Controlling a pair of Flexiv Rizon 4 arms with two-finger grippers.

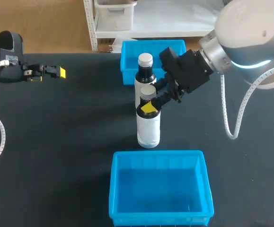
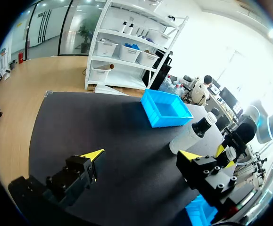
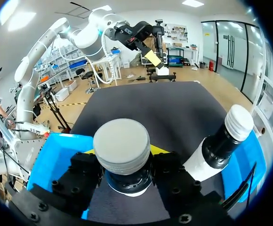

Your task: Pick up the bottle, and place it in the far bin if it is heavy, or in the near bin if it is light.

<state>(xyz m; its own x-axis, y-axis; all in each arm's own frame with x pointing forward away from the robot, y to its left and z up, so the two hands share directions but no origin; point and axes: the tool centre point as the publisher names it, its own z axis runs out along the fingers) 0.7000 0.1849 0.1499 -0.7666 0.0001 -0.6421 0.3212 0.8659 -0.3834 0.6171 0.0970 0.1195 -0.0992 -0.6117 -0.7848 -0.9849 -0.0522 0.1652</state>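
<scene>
At the left, my left arm [image 1: 6,64] is hovering over the counter [image 1: 56,137] with its jaws spread on nothing, well apart from the bottles so it is not crowding the grasp. In the middle, the bottle [image 1: 148,130] is standing upright between the near bin [image 1: 114,189] and the far bin [image 1: 128,52], just in front of a second bottle [image 1: 145,78]. My right jaws, coming in from the right, are pinching its neck under the cap, a hold I judge right for weighing it by a lift.

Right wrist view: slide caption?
Right gripper shut on the neck of a white bottle, a second bottle standing close beside it.
</scene>
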